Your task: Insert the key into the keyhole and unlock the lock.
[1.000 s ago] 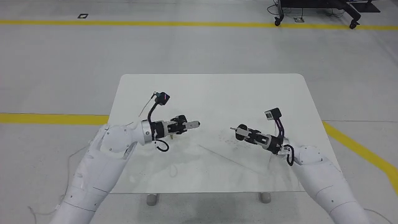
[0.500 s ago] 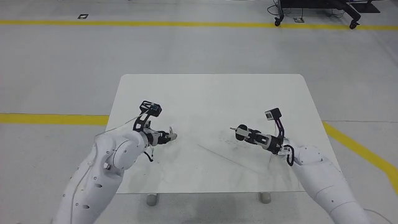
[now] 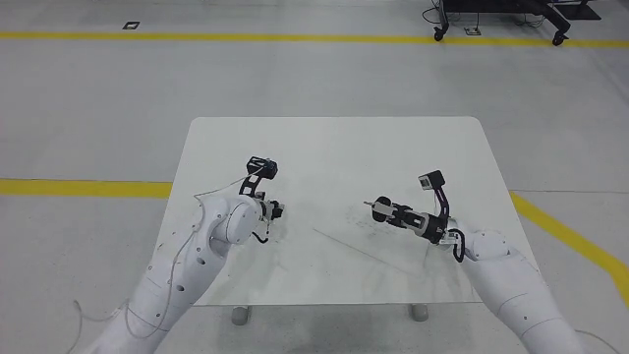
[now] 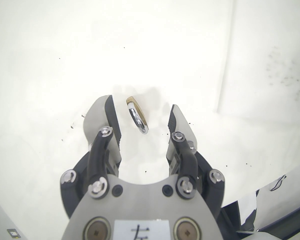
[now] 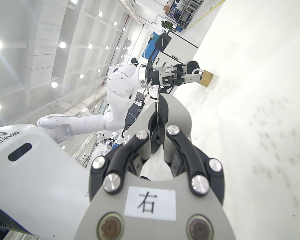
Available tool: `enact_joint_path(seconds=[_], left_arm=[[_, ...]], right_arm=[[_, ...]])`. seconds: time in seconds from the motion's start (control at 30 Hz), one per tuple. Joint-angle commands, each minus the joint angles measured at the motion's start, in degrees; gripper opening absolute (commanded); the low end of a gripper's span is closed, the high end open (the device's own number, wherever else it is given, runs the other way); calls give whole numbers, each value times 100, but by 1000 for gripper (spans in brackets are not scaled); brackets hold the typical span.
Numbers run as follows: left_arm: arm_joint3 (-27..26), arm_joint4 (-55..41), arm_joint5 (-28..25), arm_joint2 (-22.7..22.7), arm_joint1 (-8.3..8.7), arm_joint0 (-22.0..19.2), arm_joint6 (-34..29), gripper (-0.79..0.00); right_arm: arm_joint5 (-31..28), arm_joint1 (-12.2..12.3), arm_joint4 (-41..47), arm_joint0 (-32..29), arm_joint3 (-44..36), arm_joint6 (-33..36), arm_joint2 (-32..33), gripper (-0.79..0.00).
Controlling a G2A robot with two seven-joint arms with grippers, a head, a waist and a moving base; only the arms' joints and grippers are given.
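Two arms over the white table [image 3: 393,147], well apart.

Left gripper [image 4: 142,103]: fingers [image 4: 110,116] apart, pointed down at the table [image 4: 65,38], one on each side of the lock [image 4: 137,117]. In the left wrist view the lock is seen edge-on, a brass body with a silver shackle. It sits in the gap between the two fingers with clear space on either side; as far as can be told, neither finger touches it. The right wrist view looks across the table [image 5: 252,63]. It shows the same left gripper [image 5: 196,76] farther off, with the lock [image 5: 206,78] at its tips. The brass body rests against the table surface, shackle end toward the fingers. In the top view the left gripper [image 3: 276,210] sits left of centre on the table; the lock is too small to make out there.

Right gripper [image 5: 162,101]: fingers [image 5: 177,118] pressed together, aimed toward the left arm. The top view puts the right gripper [image 3: 377,206] right of centre. The key [image 3: 368,203] shows as a thin metal tip projecting from the closed fingers toward the lock. Key and lock are well apart.

Grey scuff marks [image 5: 277,131] on the table near the right gripper. Yellow line [image 3: 295,36] on the floor beyond the table.
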Motion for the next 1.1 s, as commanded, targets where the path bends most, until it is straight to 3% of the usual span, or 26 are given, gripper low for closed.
enact_joint_path(seconds=[0.0,0.1,0.17,0.2,0.23,0.27,0.73,0.9,1.07], left_arm=[[12,35,36,11,-10,2,3,-468],[48,184,74,10,-11,9,-50,-489],[31,219,78,-4,-12,33,-63,-576],[10,228,67,-16,-12,47,-66,-576],[-12,234,66,-32,-11,63,-66,-733],[-49,224,45,-44,-11,84,-67,-785],[-526,337,-97,-371,38,443,71,-785],[-404,-1001,-507,-747,-2,648,831,-785],[279,-3158,-1287,-1167,-99,743,1679,-785]], right_arm=[[0,0,0,0,0,0,0,-785],[0,0,0,0,0,0,0,-785],[0,0,0,0,0,0,0,-785],[0,0,0,0,0,0,0,-785],[0,0,0,0,0,0,0,-785],[0,0,0,0,0,0,0,-785],[0,0,0,0,0,0,0,-785],[0,0,0,0,0,0,0,-785],[0,0,0,0,0,0,0,-785]])
